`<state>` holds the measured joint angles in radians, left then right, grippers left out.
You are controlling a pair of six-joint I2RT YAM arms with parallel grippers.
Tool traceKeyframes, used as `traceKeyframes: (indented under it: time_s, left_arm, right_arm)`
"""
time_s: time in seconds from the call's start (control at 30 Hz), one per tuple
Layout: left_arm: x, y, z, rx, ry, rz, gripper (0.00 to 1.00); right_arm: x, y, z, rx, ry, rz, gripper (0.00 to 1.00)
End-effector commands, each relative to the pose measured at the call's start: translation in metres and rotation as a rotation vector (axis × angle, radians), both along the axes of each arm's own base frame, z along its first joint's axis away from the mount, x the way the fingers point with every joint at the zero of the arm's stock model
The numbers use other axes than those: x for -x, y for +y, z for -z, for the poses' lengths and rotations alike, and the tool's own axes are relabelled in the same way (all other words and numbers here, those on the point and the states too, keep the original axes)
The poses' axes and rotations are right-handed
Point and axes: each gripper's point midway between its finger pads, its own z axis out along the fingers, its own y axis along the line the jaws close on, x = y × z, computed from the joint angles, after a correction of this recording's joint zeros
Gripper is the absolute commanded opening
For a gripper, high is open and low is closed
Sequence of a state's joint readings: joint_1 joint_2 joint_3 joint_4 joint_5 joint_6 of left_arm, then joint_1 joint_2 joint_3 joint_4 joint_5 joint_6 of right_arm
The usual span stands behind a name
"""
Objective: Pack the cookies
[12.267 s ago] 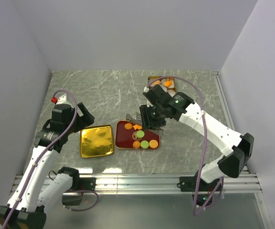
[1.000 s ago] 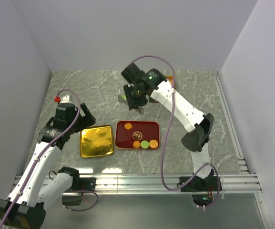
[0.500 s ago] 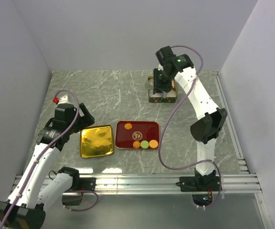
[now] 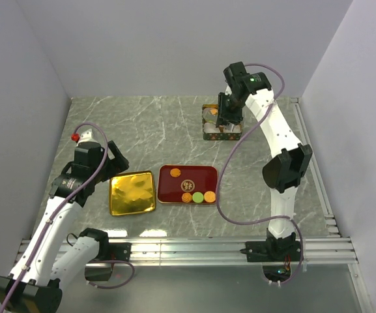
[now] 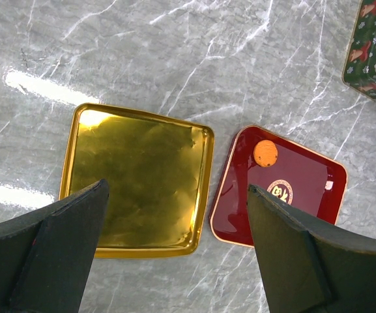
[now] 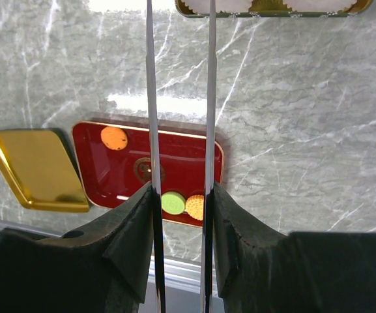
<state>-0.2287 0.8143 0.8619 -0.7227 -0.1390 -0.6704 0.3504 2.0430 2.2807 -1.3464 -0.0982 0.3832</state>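
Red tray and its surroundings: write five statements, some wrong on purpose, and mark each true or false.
1. The red tray holds four cookies. True.
2. The green cookie lies between two orange ones. True.
3. The gold tray has a cookie in it. False: no cookie lies in it.
4. The right hand hangs over the red tray. False: it is at the green tin on the far side, gripping thin metal tongs.
5. The left hand is open. True.
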Motion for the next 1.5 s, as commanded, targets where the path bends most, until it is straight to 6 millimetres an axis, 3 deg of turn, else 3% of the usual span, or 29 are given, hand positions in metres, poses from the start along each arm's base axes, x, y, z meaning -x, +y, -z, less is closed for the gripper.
traceKeyframes:
  time_s: [0.0,0.67,0.87,1.47]
  left_arm:
    - [-0.004,0.001,-0.006,0.002,-0.019,-0.011,0.93]
    - [-0.006,0.0,-0.002,0.001,-0.004,-0.002,0.93]
    - [-0.006,-0.001,0.0,0.002,0.003,0.004,0.93]
    - [-0.009,-0.003,0.006,0.002,0.026,0.017,0.93]
  right_arm:
    - [-0.01,0.003,0.005,-0.015,-0.005,-0.012,0.38]
    - [-0.032,0.002,0.04,0.031,0.041,0.013,0.38]
    - [-0.036,-0.009,0.043,0.057,0.04,0.036,0.38]
    - [-0.036,-0.006,0.047,0.046,0.047,0.026,0.38]
